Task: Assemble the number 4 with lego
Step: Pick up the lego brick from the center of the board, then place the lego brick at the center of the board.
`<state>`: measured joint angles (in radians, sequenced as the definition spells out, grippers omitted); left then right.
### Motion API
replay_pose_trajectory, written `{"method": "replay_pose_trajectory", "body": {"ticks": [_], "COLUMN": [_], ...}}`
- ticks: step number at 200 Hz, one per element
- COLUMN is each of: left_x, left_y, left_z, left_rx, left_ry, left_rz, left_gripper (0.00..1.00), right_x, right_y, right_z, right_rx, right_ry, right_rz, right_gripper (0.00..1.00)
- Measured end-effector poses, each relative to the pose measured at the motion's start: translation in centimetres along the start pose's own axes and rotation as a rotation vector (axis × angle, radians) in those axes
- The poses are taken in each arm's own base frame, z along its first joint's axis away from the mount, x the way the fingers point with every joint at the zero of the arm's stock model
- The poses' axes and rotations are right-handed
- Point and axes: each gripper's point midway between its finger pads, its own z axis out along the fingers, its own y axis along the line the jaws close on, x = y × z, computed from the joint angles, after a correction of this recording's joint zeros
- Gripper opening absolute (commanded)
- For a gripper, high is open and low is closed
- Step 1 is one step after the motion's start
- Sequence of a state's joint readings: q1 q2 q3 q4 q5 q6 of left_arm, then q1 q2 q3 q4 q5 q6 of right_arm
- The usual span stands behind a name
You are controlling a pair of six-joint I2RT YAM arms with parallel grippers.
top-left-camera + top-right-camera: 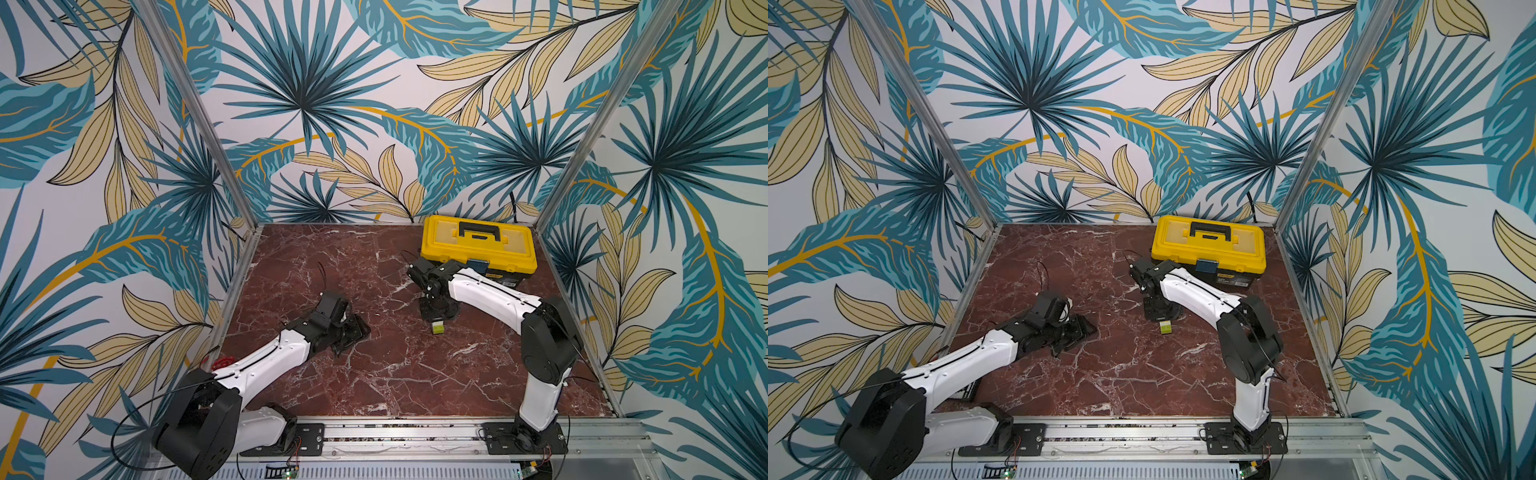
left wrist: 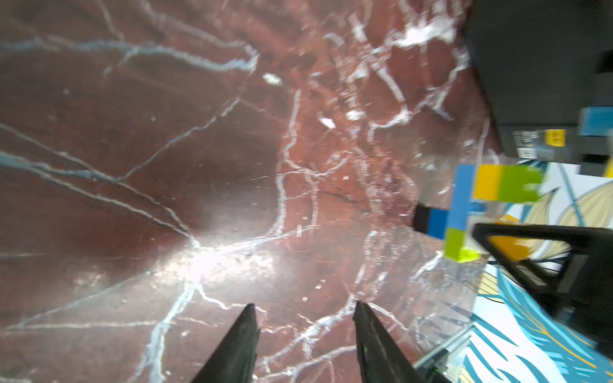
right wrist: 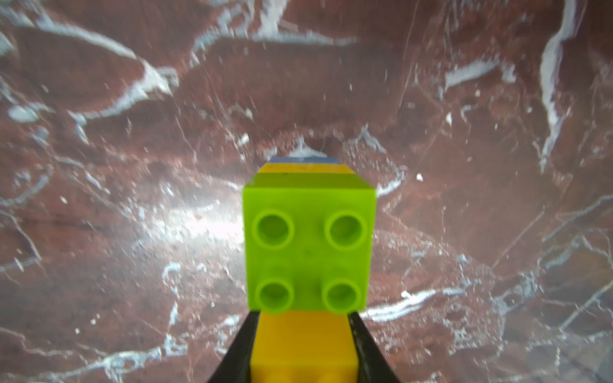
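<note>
My right gripper (image 3: 303, 315) is shut on an orange-yellow brick (image 3: 303, 345) of the number 4 (image 2: 462, 195). The left wrist view shows this joined lego figure whole: a blue crossbar, orange-yellow and lime green columns, and a black brick (image 2: 421, 219) at the far end. In both top views only a lime green brick (image 1: 437, 328) (image 1: 1165, 327) shows below the right gripper (image 1: 436, 316) near the table's middle. I cannot tell whether the figure touches the table. My left gripper (image 2: 305, 305) (image 1: 357, 328) is open and empty, low over the marble to the left, apart from the figure.
A big yellow toolbox (image 1: 478, 245) (image 1: 1208, 245) with a black handle stands at the back right, just behind the right arm. The red marble table (image 1: 374, 374) is walled on three sides, with a metal rail along its front edge.
</note>
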<state>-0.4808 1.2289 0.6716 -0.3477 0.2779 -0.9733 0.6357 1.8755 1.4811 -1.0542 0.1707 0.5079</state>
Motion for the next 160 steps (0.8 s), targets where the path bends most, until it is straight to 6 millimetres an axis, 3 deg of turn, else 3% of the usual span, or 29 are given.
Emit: {"method": "replay_pose_trajectory", "body": {"ticks": [34,90,160], "left_x": [-1.3,-2.3,-1.9], "left_y": [-2.2,-0.8,1.2], "left_z": [-2.6,-3.8,-3.3], "left_rx": [0.050,0.022,-0.012], "left_ry": [-0.056,-0.084,-0.073], "left_rz": [0.021,-0.013,-0.033], "left_gripper": [0.51,0.49,0.45], "right_x": [0.9,1.8,3.6], "right_y": [0.6,4.2,8.7], "right_z": [-1.2,-6.4,-5.2], "right_rx": [-0.058,-0.446,-0.732], "right_ry": [0.038,-0.017,0.121], "right_rz": [-0.034,-0.095,-0.118], "right_gripper": [0.22,0.22,0.24]}}
